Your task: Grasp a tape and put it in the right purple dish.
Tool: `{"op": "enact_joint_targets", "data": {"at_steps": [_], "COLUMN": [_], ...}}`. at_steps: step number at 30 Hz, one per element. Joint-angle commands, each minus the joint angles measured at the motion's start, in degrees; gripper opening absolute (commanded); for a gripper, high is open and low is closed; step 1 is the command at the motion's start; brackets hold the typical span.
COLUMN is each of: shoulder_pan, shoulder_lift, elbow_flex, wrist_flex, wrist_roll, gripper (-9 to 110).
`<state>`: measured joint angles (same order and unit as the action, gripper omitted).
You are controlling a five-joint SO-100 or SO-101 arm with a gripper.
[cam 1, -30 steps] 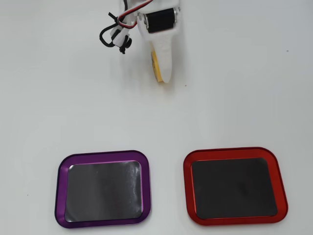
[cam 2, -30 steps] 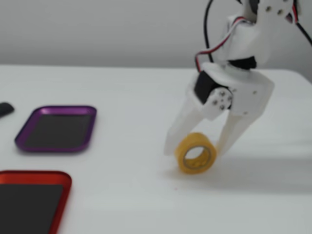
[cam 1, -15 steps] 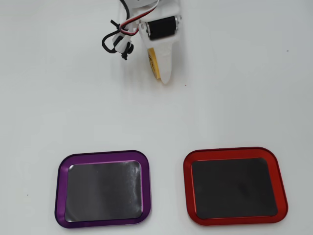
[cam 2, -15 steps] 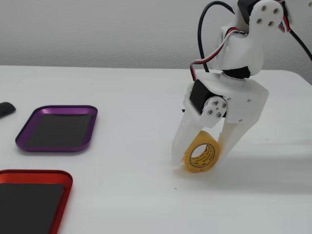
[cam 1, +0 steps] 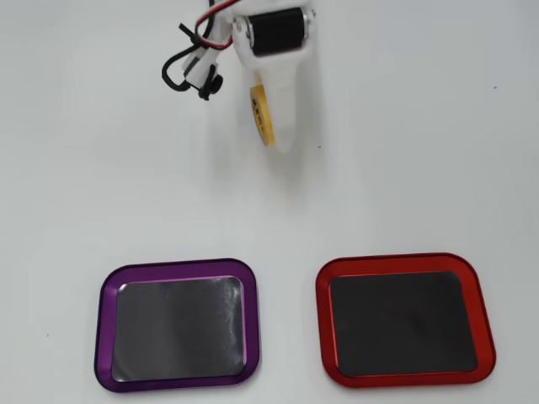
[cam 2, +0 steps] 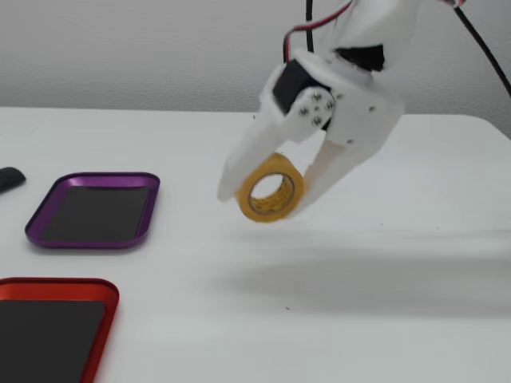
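Yellow-amber tape (cam 2: 270, 194) sits clamped between the two white fingers of the hand (cam 2: 267, 203), held on edge with its open core facing the fixed camera, clear of the surface (cam 2: 383, 319), to judge by the shadow cast well below it. In the overhead view the tape (cam 1: 259, 114) shows only as a thin yellow sliver beside the white finger. So the grasp looks done and the step in hand is the carry.

Purple dish (cam 1: 178, 326), the target, lies well apart from the hand: in the overhead view it is below and a little to the left of the hand; in the fixed view (cam 2: 94, 210) it lies to the left of the hand, farther from the camera than the red one. The next move calls for swinging the hand across until the tape hangs over the dark inner face, then lowering and letting go so the roll does not bounce or trundle off on its edge.

Red dish (cam 1: 404, 321) of the same shape lies beside the purple one, apart from it, and must not be taken for it. A small dark object (cam 2: 9, 179) shows at the left edge of the fixed view, past the purple dish. Nothing stands on the bare surface between hand and dish.
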<state>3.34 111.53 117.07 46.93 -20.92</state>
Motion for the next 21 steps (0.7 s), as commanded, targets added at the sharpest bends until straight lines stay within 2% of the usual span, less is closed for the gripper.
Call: {"op": "enact_joint_targets", "data": {"at_steps": [1,8,11,21], "shoulder_pan": [-0.2,0.4,4.7,12.2], "shoulder_lift": [6.9,9.1,5.0,-20.4], "elbow_flex": [-4.4,-1.8,-0.3,-14.3], "wrist_flex": [-2.9,-22.3,-30.7,-35.2], "wrist_roll": [-0.4,-11.1,-13.4,-13.4], "gripper": [-1,-1,-1,-1]}}
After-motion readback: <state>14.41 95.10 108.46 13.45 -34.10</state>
